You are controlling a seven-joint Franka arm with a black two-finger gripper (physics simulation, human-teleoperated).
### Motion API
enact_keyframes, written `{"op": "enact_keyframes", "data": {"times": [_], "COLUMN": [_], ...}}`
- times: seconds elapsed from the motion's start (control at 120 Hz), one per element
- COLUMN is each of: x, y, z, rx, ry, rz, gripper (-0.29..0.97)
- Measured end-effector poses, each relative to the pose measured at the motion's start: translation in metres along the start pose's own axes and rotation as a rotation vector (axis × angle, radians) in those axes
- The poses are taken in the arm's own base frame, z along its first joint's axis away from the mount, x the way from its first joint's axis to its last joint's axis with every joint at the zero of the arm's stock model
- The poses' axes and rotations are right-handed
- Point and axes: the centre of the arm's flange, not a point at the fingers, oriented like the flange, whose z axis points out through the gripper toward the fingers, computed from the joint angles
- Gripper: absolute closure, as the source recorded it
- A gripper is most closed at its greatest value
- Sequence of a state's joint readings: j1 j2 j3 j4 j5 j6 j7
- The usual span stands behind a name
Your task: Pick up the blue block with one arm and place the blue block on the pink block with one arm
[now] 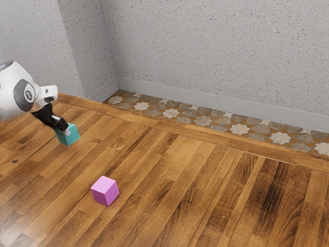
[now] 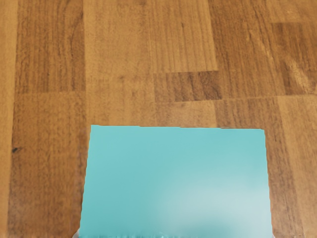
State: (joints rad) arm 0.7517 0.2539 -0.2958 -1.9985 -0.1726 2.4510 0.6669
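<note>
My black gripper (image 1: pixel 64 131) is at the exterior view's left, shut on the blue-green block (image 1: pixel 69 135), which hangs tilted above the wooden table. In the wrist view the same blue block (image 2: pixel 176 181) lies large and close just under my hand, with bare wood beyond it. The pink block (image 1: pixel 105 190) rests on the table, lower and to the exterior view's right of the held block, well apart from it.
The wooden tabletop (image 1: pixel 205 180) stretches wide toward the exterior view's right. Behind it runs a patterned tile strip (image 1: pixel 216 119) and a grey speckled wall (image 1: pixel 216 46).
</note>
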Motion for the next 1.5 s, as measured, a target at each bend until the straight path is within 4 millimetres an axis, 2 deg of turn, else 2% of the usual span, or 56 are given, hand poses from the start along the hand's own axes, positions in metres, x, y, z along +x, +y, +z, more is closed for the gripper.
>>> {"op": "enact_keyframes", "data": {"times": [0.125, 0.267, 0.425, 0.458, 0.567, 0.725, 0.958, 1.117, 1.183, 1.292, 1.5], "x": [-0.012, -0.022, -0.031, -0.034, -0.039, -0.035, -0.032, -0.036, -0.042, -0.056, -0.061], "y": [0.054, 0.107, 0.158, 0.165, 0.170, 0.183, 0.222, 0.226, 0.236, 0.252, 0.255], "z": [-0.021, -0.034, -0.023, -0.021, -0.013, -0.007, 0.000, -0.012, -0.016, -0.009, -0.007], "rx": [0.025, 0.011, -0.025, -0.030, -0.041, -0.046, -0.064, -0.071, -0.076, -0.085, -0.078], "ry": [-0.051, -0.089, -0.149, -0.159, -0.179, -0.172, -0.190, -0.209, -0.227, -0.279, -0.303], "rz": [0.007, -0.012, -0.041, -0.051, -0.102, -0.134, -0.116, -0.141, -0.137, -0.130, -0.149], "gripper": [0.60, 0.58, 0.56, 0.51, 0.40, 0.33, 0.32, 0.31, 0.31, 0.31, 0.30]}}
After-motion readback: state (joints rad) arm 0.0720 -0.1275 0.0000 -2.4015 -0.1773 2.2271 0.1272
